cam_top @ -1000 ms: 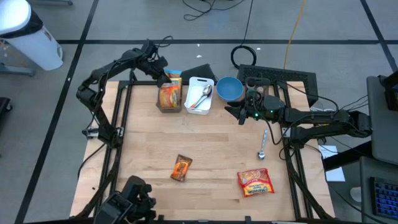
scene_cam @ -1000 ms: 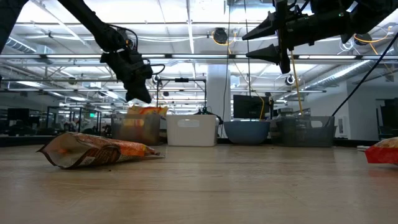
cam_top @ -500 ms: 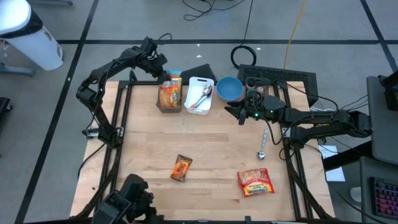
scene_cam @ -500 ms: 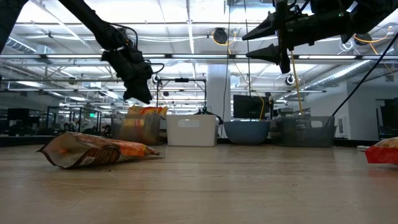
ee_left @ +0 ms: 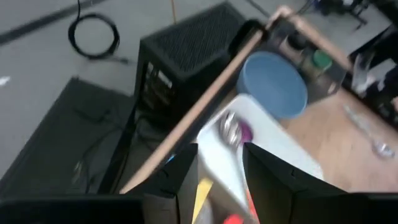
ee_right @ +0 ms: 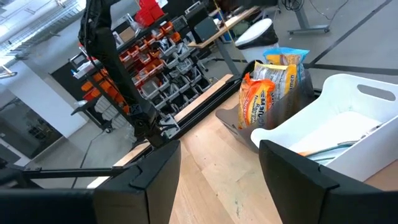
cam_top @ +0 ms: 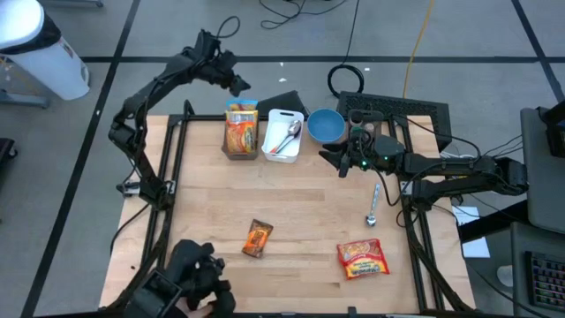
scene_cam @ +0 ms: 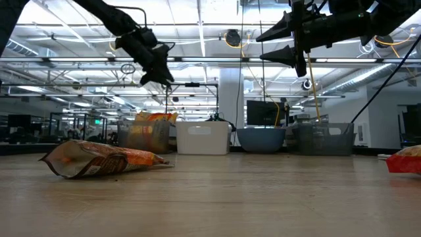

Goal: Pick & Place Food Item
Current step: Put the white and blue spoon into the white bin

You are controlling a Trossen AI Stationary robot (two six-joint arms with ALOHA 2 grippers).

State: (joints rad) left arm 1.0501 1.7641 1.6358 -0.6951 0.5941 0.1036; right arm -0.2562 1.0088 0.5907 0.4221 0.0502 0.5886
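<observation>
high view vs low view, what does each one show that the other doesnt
Only the high view shows the spoon lying on the table and the spoons inside the white bin. Only the low view shows the room's ceiling lights beyond the table. Both show the clear bin of snack bags, the blue bowl, the two loose snack packets and both raised grippers.

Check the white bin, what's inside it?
The white bin holds a metal spoon, lying diagonally. The right wrist view shows only part of its floor; the near wall hides the rest.
</observation>
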